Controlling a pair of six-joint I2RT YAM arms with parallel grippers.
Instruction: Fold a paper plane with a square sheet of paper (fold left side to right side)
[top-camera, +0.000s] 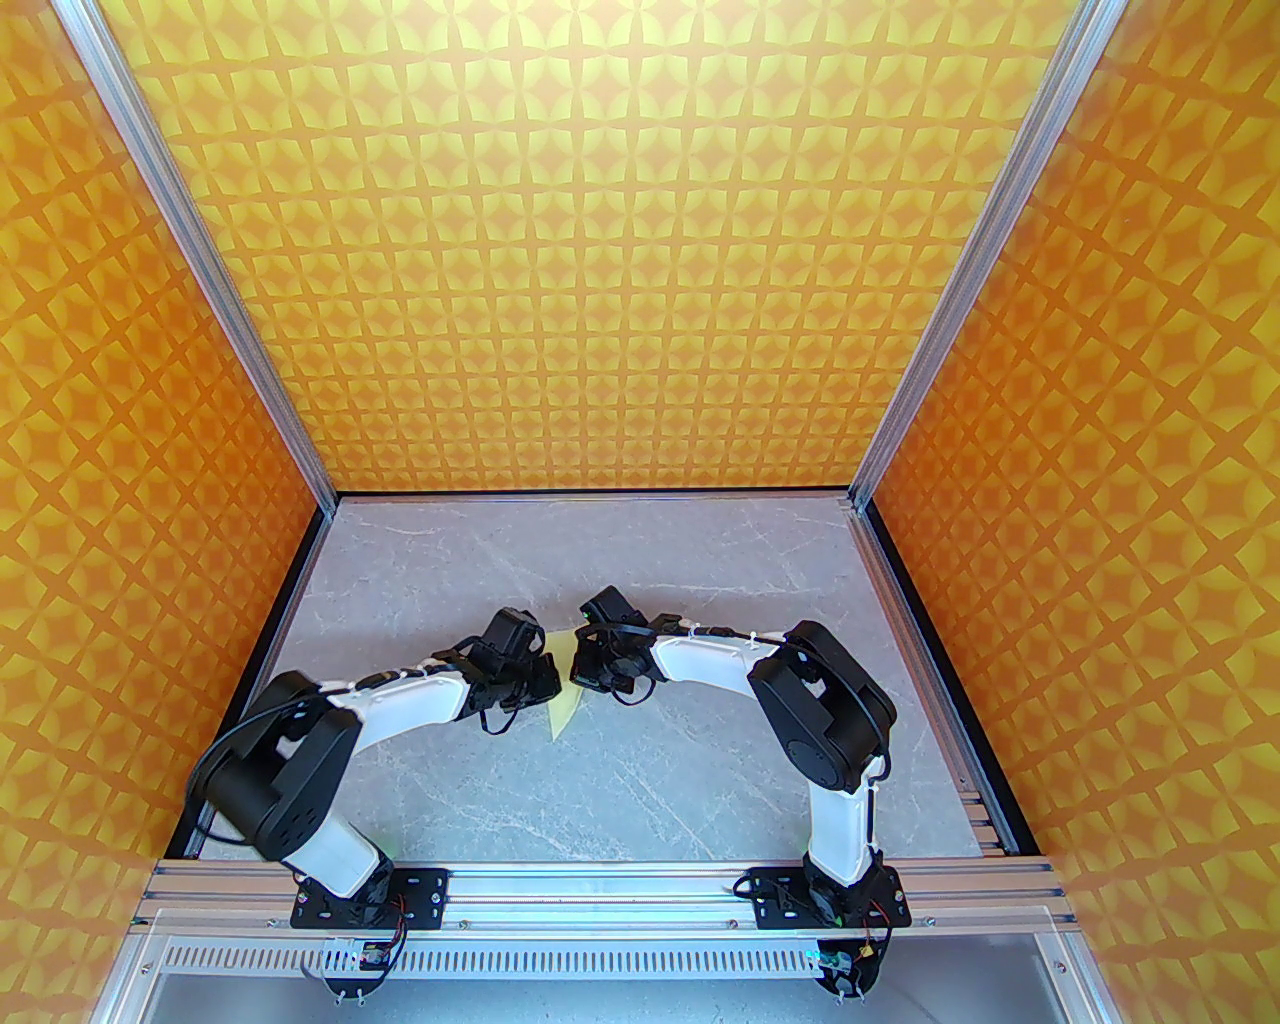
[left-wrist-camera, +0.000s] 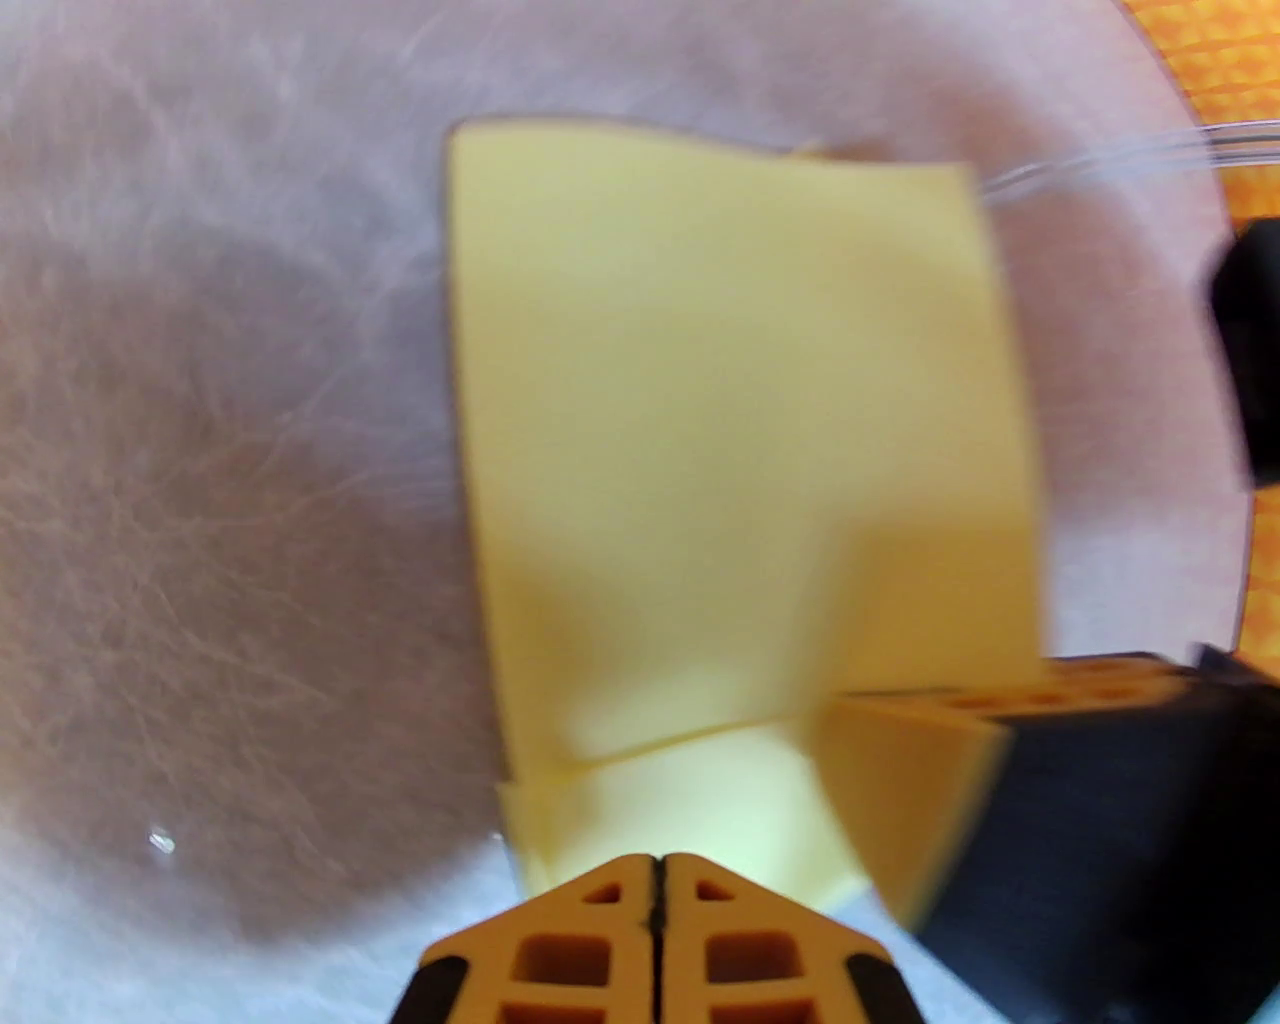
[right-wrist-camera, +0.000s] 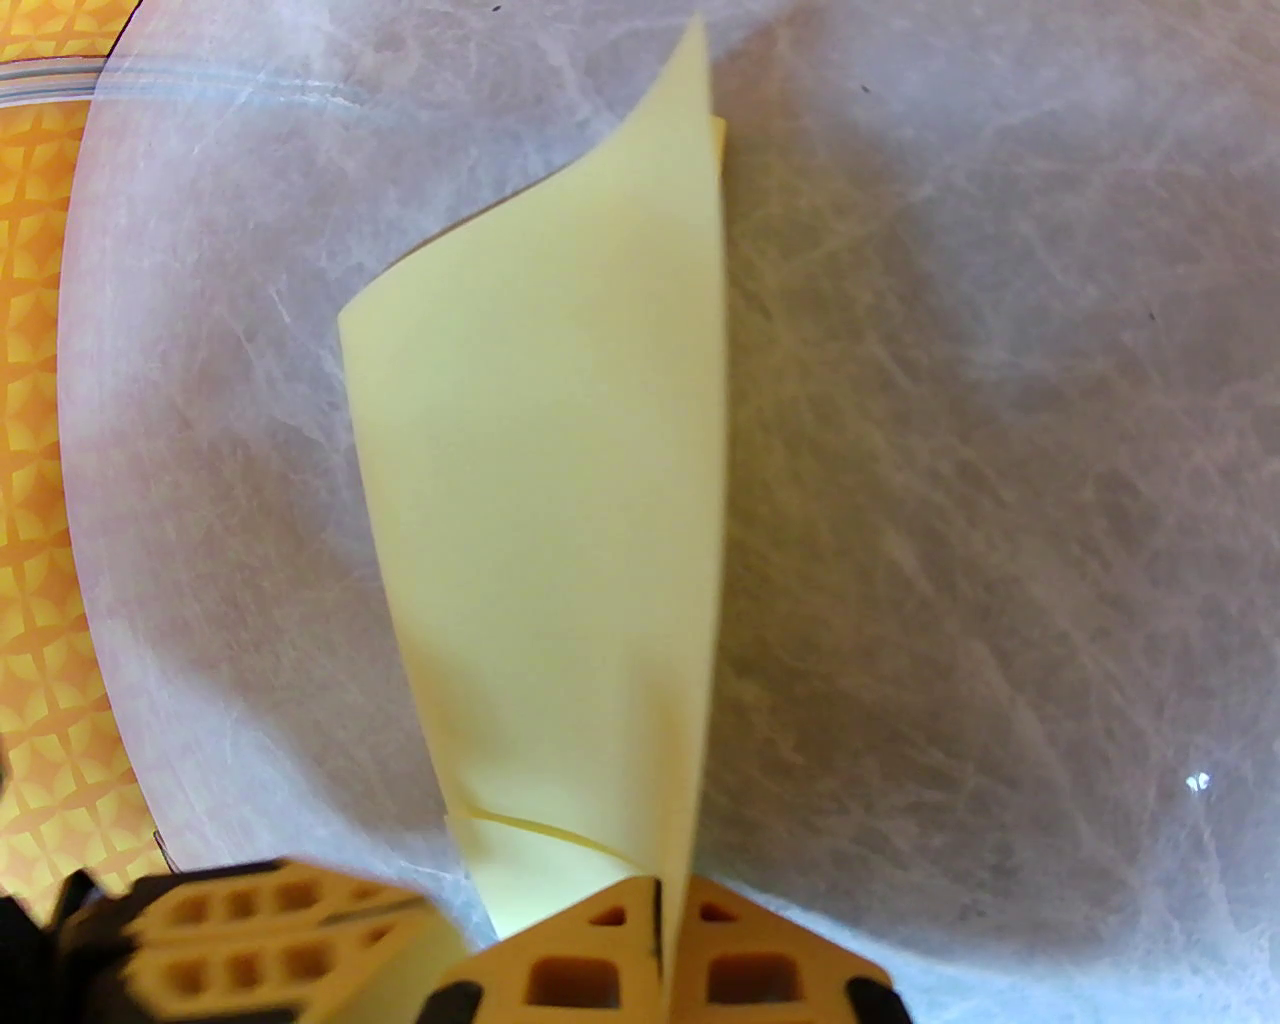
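Paper up between the two arms: the square sheet of paper (right-wrist-camera: 560, 500) is held above the middle of the counter (top-camera: 700, 780), gripped from both sides. The right jaws are pressed flat together on its near corner, and the sheet rises straight out of the seam between them. The left jaws are closed tight as well, with the paper's lower edge right at their tips. That looks like a pinch, though the blur makes it hard to be sure.

Here is the danger. Both grips sit close together on one thin sheet, so any pull apart could tear it or drag it out of one pinch. The top layer bows in a loose curl and is not lying flat. At the far tip a second layer peeks out past the first. Press down now and the crease could land crooked, with the edges mismatched.

The paper is pale yellow, matte and limp enough to curve under its own weight. The counter is smooth grey stone-look with fine white veins. The jaws are orange blocks with square cut-outs on black bodies.
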